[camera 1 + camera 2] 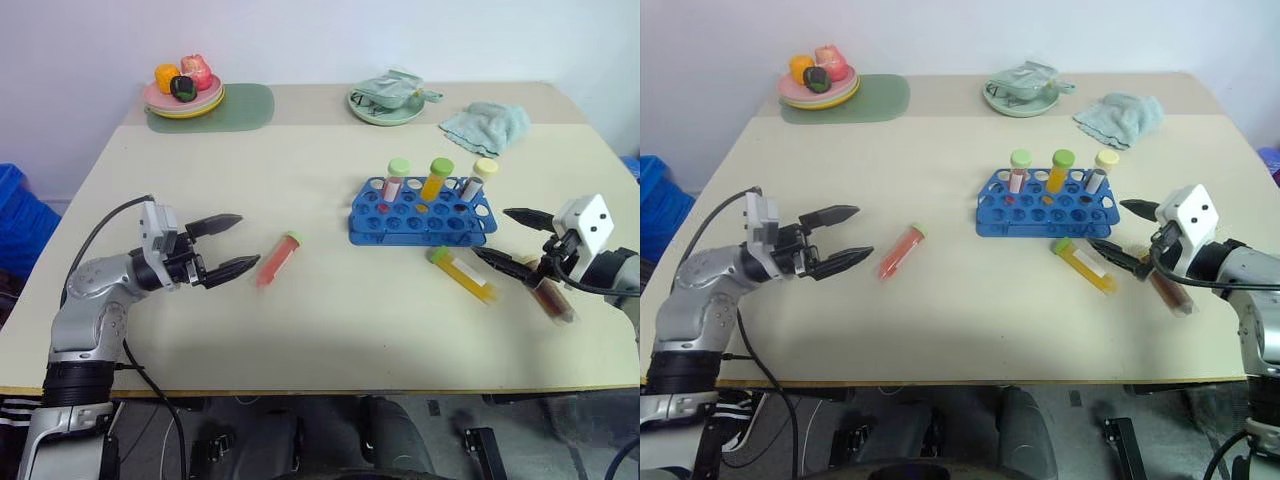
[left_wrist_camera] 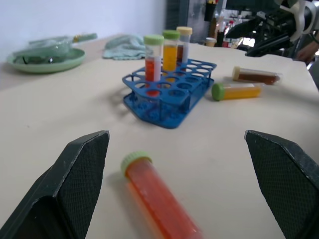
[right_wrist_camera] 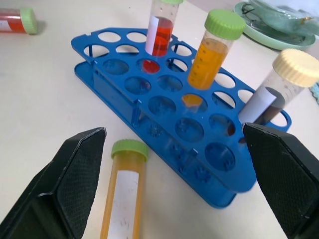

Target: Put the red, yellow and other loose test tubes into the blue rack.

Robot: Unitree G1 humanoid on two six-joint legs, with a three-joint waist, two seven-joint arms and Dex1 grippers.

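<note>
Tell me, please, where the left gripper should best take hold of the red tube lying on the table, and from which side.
Probably at mid-body. The red tube lies flat, alone on the table, green cap pointing away from the robot. The open left gripper already faces its bottom end, so coming from that end, one finger on either side, seems easiest.

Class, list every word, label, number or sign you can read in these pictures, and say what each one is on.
No text can be read.
Orange tube standing in the blue rack: faint graduation marks, too small to read.
Yellow tube lying by the rack: white label, no writing legible.
Red tube standing in the rack: white label, blank or illegible.
Cream-capped tube in the rack: white label, nothing legible.
</note>
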